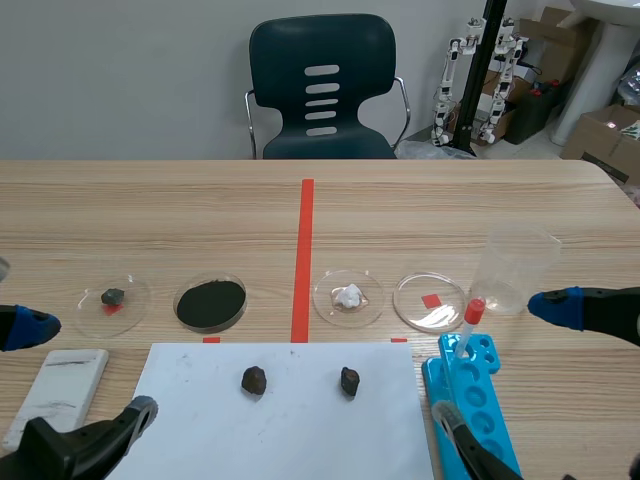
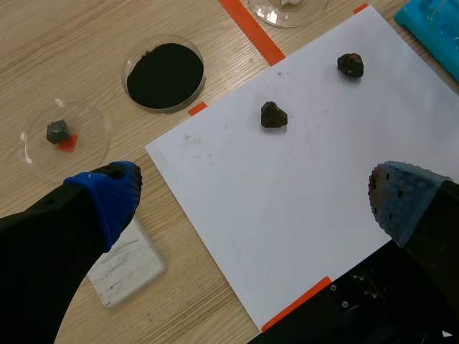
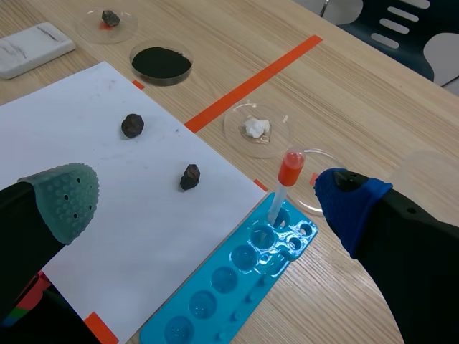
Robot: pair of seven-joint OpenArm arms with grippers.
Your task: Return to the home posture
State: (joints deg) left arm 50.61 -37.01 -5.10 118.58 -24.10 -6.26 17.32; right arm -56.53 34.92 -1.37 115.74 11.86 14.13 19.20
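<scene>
Scene view: both arms hover at the near table edge. You see the left gripper [image 1: 95, 366] and the right gripper [image 1: 492, 357] spread wide, holding nothing. Left wrist view: the fingers straddle the paper sheet [image 2: 287, 201], with one pad near the white block [image 2: 125, 265]. If you retreat low, you could drag either. Right wrist view: the capped tube [image 3: 283, 190] stands in the blue rack [image 3: 229, 287], just ahead of the parted fingers. A sideways swing could topple it, so lift first.
</scene>
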